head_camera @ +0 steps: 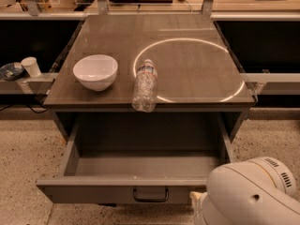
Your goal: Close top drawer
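Note:
The top drawer (pixel 140 165) is pulled partly out of the cabinet and is empty inside. Its grey front panel (pixel 93 191) faces me at the bottom of the view, with a black bail handle (pixel 150 196) at its centre. The white arm housing (pixel 248 196) fills the bottom right corner, just right of the handle. The gripper itself is out of view, hidden below or behind the arm housing.
On the cabinet top (pixel 187 64) stand a white bowl (pixel 95 71) at the left and a clear plastic bottle (pixel 145 86) lying near the front edge. A white cup (pixel 31 66) sits on a rail at the left. Speckled floor lies on both sides.

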Controlling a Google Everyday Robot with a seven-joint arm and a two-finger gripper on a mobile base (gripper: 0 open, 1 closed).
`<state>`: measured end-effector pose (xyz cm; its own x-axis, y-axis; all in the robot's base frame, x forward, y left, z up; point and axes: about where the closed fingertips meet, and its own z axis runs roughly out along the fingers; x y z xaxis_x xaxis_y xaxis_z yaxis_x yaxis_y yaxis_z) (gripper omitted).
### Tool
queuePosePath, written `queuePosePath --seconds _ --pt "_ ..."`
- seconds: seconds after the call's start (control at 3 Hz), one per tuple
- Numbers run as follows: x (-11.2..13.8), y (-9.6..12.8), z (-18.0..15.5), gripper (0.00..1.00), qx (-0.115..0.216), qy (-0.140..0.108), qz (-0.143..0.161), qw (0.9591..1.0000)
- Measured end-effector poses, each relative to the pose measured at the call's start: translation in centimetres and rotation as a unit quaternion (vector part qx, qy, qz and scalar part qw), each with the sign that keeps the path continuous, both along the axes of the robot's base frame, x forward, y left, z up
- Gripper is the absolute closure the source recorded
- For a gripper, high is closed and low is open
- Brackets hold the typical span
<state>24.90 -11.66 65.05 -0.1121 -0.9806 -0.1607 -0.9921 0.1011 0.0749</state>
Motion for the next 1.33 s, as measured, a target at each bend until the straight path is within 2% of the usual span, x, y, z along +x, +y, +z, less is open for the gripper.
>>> queuePosePath --seconds 0.33,0.67,1.0,1.33 --pt "0.0 0.0 0.0 0.00 0.000 0.000 0.001 1.0000" --pt "0.5 0.3 -0.3 0.04 0.000 -0.007 0.018 0.9998" --pt "1.8 0.4 -0.4 0.27 0.008 -0.024 0.031 0.9992" --pt "3.5 -0.4 -0.3 0.50 0.021 -0.046 0.031 0.9982"
